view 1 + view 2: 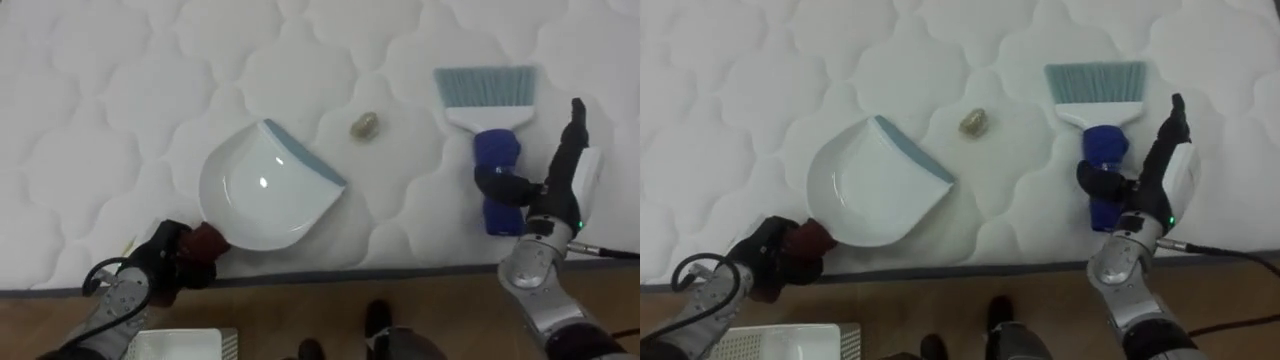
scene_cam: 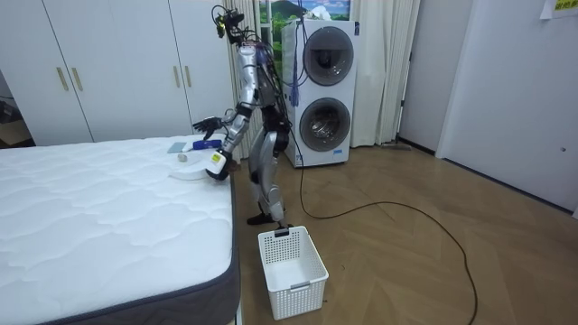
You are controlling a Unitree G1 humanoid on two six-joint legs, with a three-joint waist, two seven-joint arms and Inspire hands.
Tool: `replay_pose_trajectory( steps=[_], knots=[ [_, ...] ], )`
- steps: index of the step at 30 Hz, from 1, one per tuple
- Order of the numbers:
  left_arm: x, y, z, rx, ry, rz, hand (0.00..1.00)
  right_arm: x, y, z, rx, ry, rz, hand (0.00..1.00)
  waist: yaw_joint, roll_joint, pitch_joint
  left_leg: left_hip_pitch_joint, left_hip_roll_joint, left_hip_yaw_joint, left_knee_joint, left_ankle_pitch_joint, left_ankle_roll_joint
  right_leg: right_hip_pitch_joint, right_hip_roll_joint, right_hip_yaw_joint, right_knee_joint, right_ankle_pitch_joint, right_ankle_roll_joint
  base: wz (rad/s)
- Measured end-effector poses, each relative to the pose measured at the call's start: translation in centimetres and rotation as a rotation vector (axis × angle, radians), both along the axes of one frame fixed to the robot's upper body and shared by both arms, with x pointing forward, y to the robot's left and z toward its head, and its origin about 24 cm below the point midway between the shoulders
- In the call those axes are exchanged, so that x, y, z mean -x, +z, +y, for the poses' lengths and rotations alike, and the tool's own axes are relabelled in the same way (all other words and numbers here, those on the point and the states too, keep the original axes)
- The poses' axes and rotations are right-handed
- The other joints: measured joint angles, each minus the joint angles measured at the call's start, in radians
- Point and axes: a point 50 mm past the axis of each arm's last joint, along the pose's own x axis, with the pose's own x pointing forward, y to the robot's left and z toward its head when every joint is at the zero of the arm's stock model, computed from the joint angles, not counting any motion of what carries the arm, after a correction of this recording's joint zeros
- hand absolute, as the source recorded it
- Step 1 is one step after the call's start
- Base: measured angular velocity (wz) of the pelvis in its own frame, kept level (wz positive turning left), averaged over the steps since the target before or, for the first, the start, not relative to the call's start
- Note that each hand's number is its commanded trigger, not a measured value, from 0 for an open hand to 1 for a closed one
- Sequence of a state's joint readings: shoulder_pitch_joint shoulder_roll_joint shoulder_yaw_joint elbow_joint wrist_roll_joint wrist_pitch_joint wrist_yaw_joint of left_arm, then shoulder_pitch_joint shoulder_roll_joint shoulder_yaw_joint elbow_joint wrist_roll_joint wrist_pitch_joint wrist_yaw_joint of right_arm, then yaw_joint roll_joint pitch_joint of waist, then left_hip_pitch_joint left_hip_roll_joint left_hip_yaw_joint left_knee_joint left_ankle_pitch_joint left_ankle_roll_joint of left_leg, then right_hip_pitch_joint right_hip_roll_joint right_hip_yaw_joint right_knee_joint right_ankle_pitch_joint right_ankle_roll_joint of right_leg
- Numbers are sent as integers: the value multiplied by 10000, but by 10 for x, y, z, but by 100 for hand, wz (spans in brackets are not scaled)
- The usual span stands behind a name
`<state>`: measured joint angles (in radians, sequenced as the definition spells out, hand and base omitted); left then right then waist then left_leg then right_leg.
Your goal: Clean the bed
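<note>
My left robot hand (image 1: 165,262) is clenched on the handle of the dustpan (image 1: 265,190). The pan lies left of the scrap (image 1: 364,126) on the bed (image 1: 100,100), mouth toward it. The brush (image 1: 490,110) lies right of the scrap, its long axis running away from me, bristles at the far end. My right robot hand (image 1: 558,185), the farther one, is released: fingers straight, thumb across the brush handle. I cannot tell if the thumb presses.

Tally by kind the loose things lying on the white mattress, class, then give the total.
dustpan: 1
brush: 1
scrap of litter: 1
Total: 3
</note>
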<state>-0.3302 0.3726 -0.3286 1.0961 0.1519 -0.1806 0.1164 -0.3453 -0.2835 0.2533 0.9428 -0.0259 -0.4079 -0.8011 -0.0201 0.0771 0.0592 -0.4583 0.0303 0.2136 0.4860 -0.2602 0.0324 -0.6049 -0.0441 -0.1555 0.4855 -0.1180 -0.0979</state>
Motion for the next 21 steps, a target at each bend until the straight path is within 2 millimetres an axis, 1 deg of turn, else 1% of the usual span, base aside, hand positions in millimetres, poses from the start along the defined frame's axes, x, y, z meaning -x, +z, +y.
replay_pose_trajectory(
  steps=[2, 5, 7, 12, 14, 17, 21],
  knots=[
    [-2, 1, -1, -188, -109, 74, 100, -4, 2, 2, -17, 244, 91, 0, -6, 169, 23, -31, -55, 1, -29, 16, 26, -103, -67, 1, 85, -17, -4, 0],
    [-6, 3, -1, -261, -102, 54, 100, -5, 0, 2, -37, 483, 421, 0, 10, 292, -5, -27, -122, 25, -70, 37, 55, -203, -150, 34, 264, -101, 1, 0],
    [-7, 4, -2, -252, -119, -5, 100, -7, 0, 3, -54, 601, 511, 0, 12, 314, 2, -23, -179, 30, -88, 52, 71, -276, -221, 51, 407, -171, -1, 2],
    [-10, 6, -7, -421, -344, 15, 100, -6, -7, -3, -214, 630, 1237, 0, -15, 337, -3, 35, -224, 29, -95, 64, 85, -269, -273, 61, 526, -220, -9, 1],
    [-10, 4, -10, -449, -566, 170, 100, -5, -13, -7, -369, 424, 1774, 0, -15, 336, -3, 143, -261, 35, -184, 65, 87, -231, -280, 108, 546, -222, -6, -2],
    [-9, 3, -10, -459, -602, 325, 100, 0, -19, -13, -520, 218, 2228, 0, -24, 335, -2, 146, -259, 46, -195, 70, 88, -234, -268, 126, 539, -224, -4, -2],
    [-9, 3, -10, -543, -632, 400, 100, 3, -21, -25, -282, 85, 2688, 0, 7, 347, 3, 130, -259, 46, -165, 70, 88, -236, -261, 146, 530, -224, -3, 0]
  ],
)
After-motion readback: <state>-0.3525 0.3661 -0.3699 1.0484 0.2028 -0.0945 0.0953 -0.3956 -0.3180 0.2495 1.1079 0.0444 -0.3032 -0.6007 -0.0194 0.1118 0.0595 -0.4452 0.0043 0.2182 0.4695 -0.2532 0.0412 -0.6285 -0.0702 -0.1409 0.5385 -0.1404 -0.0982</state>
